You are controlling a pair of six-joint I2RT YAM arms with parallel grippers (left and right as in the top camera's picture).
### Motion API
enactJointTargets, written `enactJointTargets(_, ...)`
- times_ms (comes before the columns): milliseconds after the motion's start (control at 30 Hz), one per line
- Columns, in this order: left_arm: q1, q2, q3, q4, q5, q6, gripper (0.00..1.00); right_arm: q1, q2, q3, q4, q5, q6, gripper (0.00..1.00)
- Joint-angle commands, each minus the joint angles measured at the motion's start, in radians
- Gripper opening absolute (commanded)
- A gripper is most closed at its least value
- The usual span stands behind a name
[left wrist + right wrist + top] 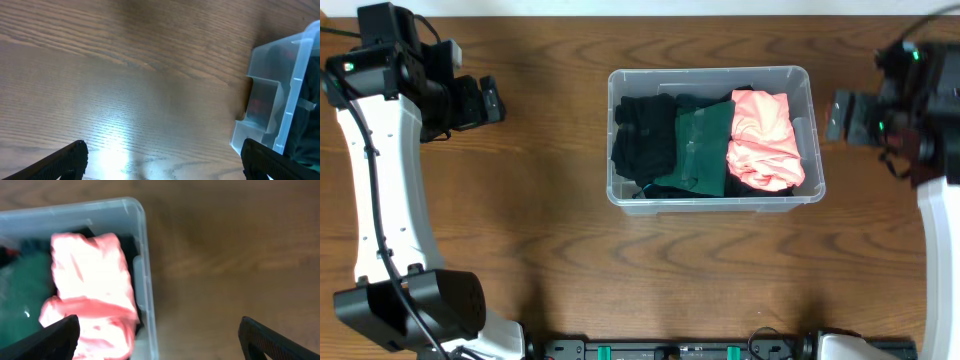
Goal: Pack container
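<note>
**Plastic container (720,201), clear and rectangular, full of clothes**

Set on dark brown wood-grain bench (620,270), a little toward 1 o'clock from its centre, long sides running 9 to 3 o'clock. See-through walls, rounded corners.

Packed side by side inside: crumpled black fabric garment (642,135) at the 9 o'clock end, folded dark green garment (700,148) in the middle, coral-pink garment (765,140) at the 3 o'clock end, touching the green one.

Out at 9 o'clock of the container, well apart from it: left end effector (496,100), fingers spread wide, gripping nothing, aimed toward 3 o'clock.

At 3 o'clock, just beside the container's short wall in the overhead view: right end effector (837,115), fingers likewise spread wide and empty.
</note>
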Motion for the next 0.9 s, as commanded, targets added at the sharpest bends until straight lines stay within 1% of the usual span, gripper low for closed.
enactJointTargets(0,-0.021,-0.106,-0.031,0.006,0.014,0.024,0.98,-0.014,-0.167,-0.153,0.022,-0.011,0.014,0.99)
enactJointTargets(100,-0.056,-0.239,-0.146,0.07,0.014,0.024,0.98,-0.013,-0.34,-0.31,0.056,-0.011,0.022,0.99)
enactJointTargets(167,-0.083,-0.36,-0.27,0.135,0.013,0.024,0.98,-0.013,-0.461,-0.399,0.065,-0.012,0.023,0.99)
enactJointTargets(233,-0.105,-0.525,-0.441,0.216,0.013,0.024,0.98,-0.013,-0.582,-0.469,0.056,-0.012,0.022,0.99)
enactJointTargets(333,-0.108,-0.761,-0.671,0.319,0.013,0.019,0.98,-0.013,-0.721,-0.525,0.02,-0.012,0.022,0.99)
enactJointTargets(433,-0.108,-0.949,-0.816,0.363,0.013,0.019,0.98,-0.013,-0.81,-0.542,-0.015,-0.016,0.023,0.99)
enactJointTargets(533,-0.108,-1.082,-0.885,0.34,0.013,0.02,0.98,-0.013,-0.862,-0.542,-0.053,-0.023,0.022,0.99)
enactJointTargets(667,-0.108,-1.205,-0.904,0.223,0.013,0.02,0.98,-0.013,-0.876,-0.542,-0.109,-0.023,0.022,0.99)
enactJointTargets(867,-0.108,-1.259,-0.904,0.089,0.013,0.02,0.98,-0.013,-0.876,-0.542,-0.167,-0.023,0.022,0.99)
